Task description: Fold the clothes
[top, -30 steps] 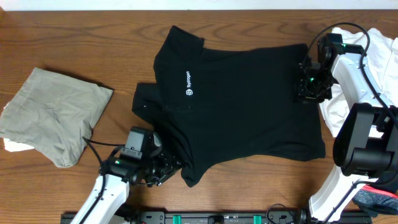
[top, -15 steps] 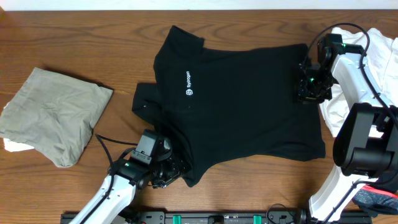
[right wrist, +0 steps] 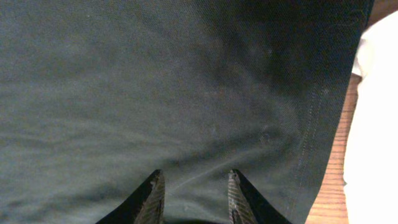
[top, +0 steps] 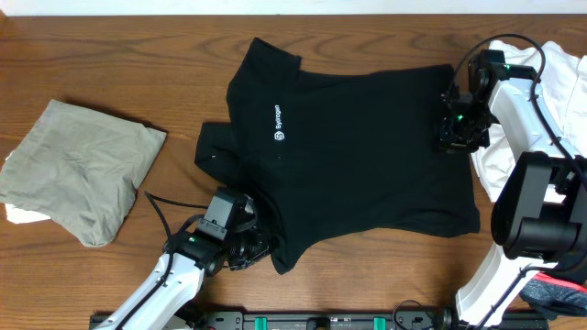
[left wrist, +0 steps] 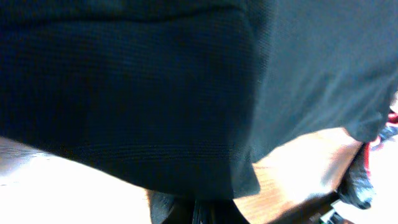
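Black shirt point(top: 358, 156) lies flat — collar left, hem right.

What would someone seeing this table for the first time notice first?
A black shirt with a white chest logo lies spread across the middle of the wooden table. The left gripper is shut on the shirt's corner nearest the robot's left arm, and the right gripper hovers above it near its right edge with fingers apart. A khaki garment lies at the left, and white clothes are heaped at the right edge.
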`<action>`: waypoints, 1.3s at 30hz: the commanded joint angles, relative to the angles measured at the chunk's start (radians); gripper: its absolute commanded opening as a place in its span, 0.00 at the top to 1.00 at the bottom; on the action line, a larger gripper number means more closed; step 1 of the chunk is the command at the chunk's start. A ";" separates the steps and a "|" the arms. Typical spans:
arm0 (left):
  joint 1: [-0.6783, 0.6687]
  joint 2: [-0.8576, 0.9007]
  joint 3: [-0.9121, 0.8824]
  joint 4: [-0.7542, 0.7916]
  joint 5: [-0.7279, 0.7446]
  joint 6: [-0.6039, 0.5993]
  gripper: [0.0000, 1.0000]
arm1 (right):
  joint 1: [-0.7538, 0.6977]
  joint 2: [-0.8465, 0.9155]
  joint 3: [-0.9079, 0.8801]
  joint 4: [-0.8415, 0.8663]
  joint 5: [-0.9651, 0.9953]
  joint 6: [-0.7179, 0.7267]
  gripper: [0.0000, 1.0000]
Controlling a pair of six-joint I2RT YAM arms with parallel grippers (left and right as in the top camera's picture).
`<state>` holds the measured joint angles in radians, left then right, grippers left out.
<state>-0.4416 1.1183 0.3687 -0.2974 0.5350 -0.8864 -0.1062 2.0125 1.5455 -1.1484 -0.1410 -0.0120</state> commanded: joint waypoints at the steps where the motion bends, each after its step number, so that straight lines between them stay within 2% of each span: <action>1: -0.003 -0.024 0.019 0.008 0.087 0.005 0.94 | 0.006 -0.013 0.013 -0.006 0.002 -0.012 0.67; 8: -0.002 -0.177 0.088 0.006 0.086 0.016 0.94 | 0.006 -0.013 0.013 -0.018 0.004 -0.012 0.67; 15: -0.002 -0.269 0.088 -0.083 -0.113 0.016 0.94 | 0.006 -0.013 0.013 -0.036 0.006 -0.012 0.67; 22: -0.002 -0.274 0.090 -0.082 -0.165 0.026 0.94 | 0.002 -0.030 0.013 -0.127 0.048 0.032 0.77; 28: 0.017 -0.273 0.116 -0.082 -0.198 0.054 0.94 | -0.056 -0.142 0.007 -0.209 0.084 0.080 0.77; 32: 0.060 -0.273 0.149 -0.086 -0.196 0.121 0.94 | -0.135 -0.247 -0.027 -0.231 0.002 0.079 0.77; 37: 0.065 -0.269 0.153 -0.178 -0.153 0.123 0.94 | -0.179 -0.385 -0.153 -0.219 -0.040 0.055 0.76; 39: 0.064 -0.265 0.153 -0.249 -0.134 0.123 0.88 | -0.183 -0.438 -0.226 -0.194 -0.040 0.056 0.76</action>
<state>-0.3805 0.8536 0.5087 -0.4953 0.3698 -0.7845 -0.2855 1.6203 1.3949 -1.3552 -0.1471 0.0448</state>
